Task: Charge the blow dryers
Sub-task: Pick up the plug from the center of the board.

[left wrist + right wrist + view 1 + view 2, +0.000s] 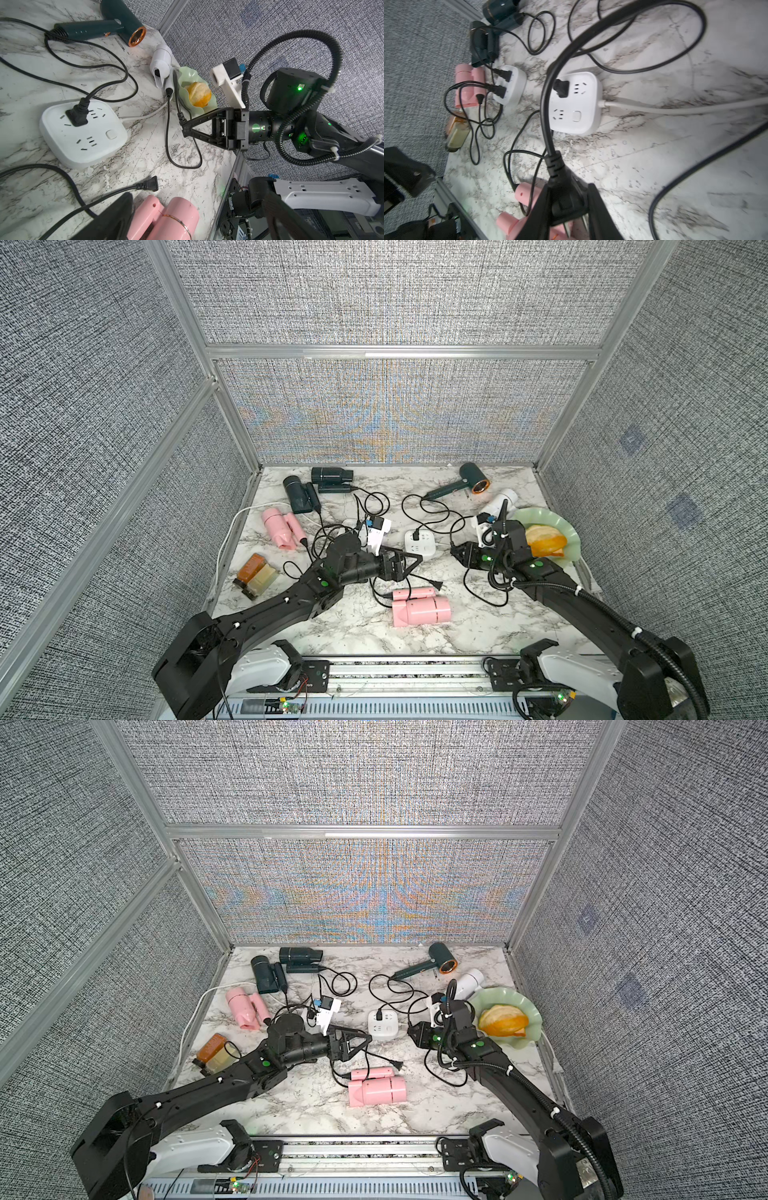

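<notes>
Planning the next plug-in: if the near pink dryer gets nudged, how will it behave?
The near pink dryer looks round-bodied, so it may roll; its folded handle alongside probably checks that. Its black cord looks floppy and would likely trail behind.

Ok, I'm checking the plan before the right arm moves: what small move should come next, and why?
Probably carry the plug toward the middle power strip and line its prongs over a free socket. The right gripper is shut on that plug, and only one of that strip's sockets is taken.
</notes>
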Motion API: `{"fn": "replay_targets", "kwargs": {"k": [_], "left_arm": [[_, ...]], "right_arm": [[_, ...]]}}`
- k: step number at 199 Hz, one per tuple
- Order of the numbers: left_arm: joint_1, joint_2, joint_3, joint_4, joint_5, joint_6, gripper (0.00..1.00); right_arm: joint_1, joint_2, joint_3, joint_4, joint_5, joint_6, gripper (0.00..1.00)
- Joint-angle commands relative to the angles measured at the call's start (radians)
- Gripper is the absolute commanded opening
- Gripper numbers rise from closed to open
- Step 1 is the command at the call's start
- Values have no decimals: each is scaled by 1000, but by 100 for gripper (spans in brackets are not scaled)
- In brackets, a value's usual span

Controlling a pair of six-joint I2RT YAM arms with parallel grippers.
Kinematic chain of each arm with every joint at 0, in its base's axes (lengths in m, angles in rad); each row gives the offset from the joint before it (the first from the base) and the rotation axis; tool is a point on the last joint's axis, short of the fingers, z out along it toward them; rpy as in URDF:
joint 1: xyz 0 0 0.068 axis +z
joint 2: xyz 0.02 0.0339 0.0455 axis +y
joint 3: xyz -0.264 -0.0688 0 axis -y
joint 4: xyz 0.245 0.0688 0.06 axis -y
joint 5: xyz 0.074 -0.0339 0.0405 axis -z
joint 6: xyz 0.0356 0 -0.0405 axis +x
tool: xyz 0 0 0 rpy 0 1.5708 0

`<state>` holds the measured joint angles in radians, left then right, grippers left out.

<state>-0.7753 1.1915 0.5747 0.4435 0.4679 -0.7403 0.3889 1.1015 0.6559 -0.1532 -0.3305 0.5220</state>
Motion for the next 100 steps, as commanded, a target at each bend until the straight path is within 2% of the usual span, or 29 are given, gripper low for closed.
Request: {"fn": "replay_targets", "kwargs": {"k": [1,49,100], "left_arm": [[2,4,3,32,-2,15,99],[4,-12,14,28,23,69,93],[21,-5,21,41,29,67,94]], "right_arm": [[30,6,-1,106,-61,10,18],[48,-12,-39,152,-38,47,17],[53,-47,-92,195,-37,91,17]]}}
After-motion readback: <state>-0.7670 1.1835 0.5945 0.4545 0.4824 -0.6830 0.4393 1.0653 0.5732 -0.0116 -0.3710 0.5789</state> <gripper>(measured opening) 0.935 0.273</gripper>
